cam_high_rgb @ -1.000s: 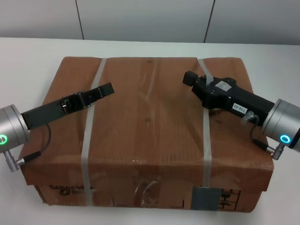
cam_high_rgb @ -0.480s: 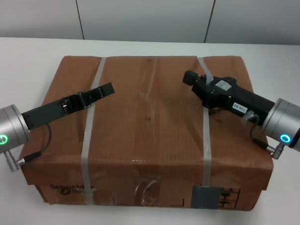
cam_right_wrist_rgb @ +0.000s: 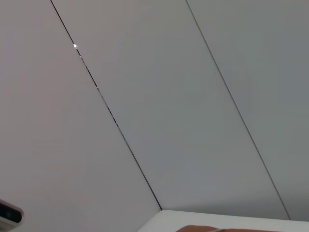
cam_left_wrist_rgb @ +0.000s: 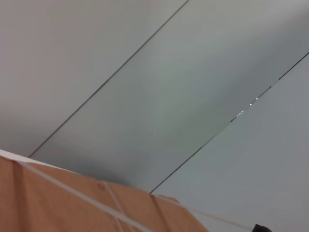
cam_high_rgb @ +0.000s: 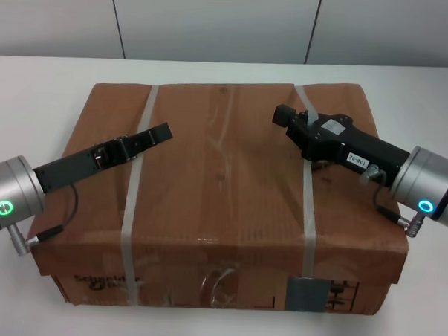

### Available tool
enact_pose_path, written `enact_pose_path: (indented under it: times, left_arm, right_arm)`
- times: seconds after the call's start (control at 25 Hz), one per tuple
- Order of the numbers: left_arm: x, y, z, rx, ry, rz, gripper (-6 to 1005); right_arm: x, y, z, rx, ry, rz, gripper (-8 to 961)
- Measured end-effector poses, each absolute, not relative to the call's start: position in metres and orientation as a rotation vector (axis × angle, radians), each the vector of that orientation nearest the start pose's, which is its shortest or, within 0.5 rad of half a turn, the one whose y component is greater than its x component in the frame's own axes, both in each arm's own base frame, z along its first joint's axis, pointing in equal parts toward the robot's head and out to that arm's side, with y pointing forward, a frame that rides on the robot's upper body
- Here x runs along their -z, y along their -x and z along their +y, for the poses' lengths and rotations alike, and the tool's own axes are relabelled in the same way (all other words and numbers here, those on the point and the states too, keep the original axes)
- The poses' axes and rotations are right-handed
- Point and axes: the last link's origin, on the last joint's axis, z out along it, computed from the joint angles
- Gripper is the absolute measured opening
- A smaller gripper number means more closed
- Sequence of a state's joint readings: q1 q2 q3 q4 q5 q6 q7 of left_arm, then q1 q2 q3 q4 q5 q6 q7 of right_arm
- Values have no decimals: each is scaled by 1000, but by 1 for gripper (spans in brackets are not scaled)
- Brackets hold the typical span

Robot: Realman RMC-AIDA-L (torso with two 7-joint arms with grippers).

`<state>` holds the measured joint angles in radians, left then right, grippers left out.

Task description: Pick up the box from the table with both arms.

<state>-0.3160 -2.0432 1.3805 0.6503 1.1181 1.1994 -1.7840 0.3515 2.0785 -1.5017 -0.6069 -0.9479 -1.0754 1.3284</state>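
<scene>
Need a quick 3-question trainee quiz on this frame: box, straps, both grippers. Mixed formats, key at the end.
1. True or false: both grippers are over the top of the box.
2. Multiple choice: the grey label on the box's near side sits below which strap? A) the strap on the robot's left B) the strap on the robot's right C) neither
3. Fill in: the box hangs above the white ____.

Key: 1 true: the left gripper and the right gripper both lie over the top. 2 B. 3 table.

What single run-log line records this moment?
large brown cardboard box above white table | left gripper over box top | right gripper over box top | lifted
</scene>
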Motion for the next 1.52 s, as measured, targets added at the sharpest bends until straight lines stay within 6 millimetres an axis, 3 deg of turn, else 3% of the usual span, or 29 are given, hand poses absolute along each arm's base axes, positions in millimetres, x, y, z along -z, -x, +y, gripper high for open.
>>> enact_pose_path:
  times: [1.52]
  left_arm:
    - [26,260,320,1143,2262,-1389,95]
  right_arm:
    - [52,-247,330,-1027,2319,939,23]
